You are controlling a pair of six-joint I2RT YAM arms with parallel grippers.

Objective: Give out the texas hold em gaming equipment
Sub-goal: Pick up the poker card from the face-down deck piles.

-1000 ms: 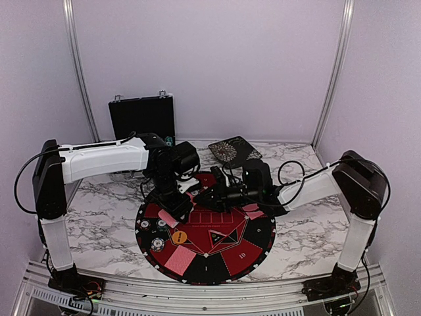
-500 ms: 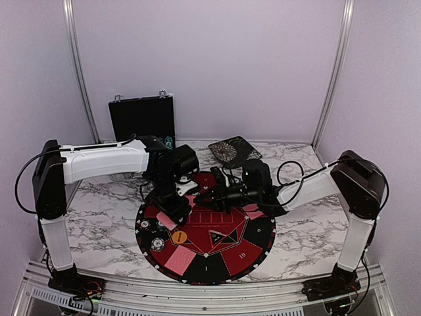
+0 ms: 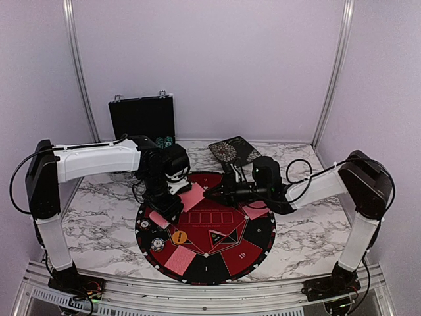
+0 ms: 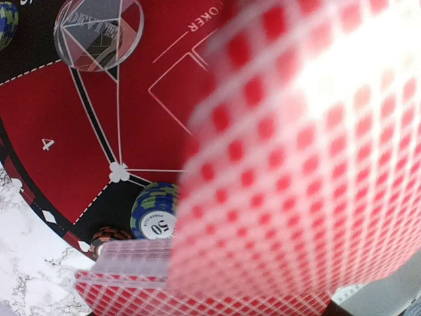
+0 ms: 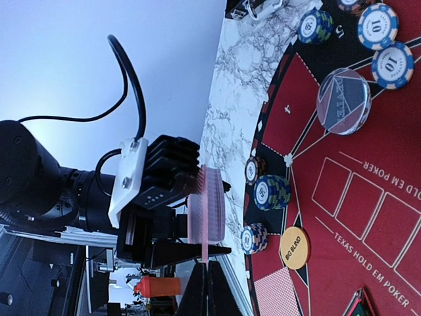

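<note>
The top view shows the two arms meeting over the far half of the round mat [image 3: 260, 245] on the marble table [image 3: 99, 224]. The left gripper [image 3: 164, 208] is left of centre and the right gripper [image 3: 211, 193] is just right of it, with a single red-backed card [image 3: 191, 197] between them.

The right wrist view makes clear what the top view cannot. The left gripper's jaws are clamped on a deck [image 5: 209, 209] of red-backed cards, and the single card stands edge-on beside the deck, its near edge pinched between the right gripper's closed fingertips [image 5: 195, 297].

In the left wrist view the card's checked back is a blur filling the right side, and the deck's edges show along the bottom.

On the left part of the mat lie the orange disc [image 5: 294, 247], the clear disc [image 5: 343, 100] and several striped chips [image 5: 271, 191], all apart from both grippers.
</note>
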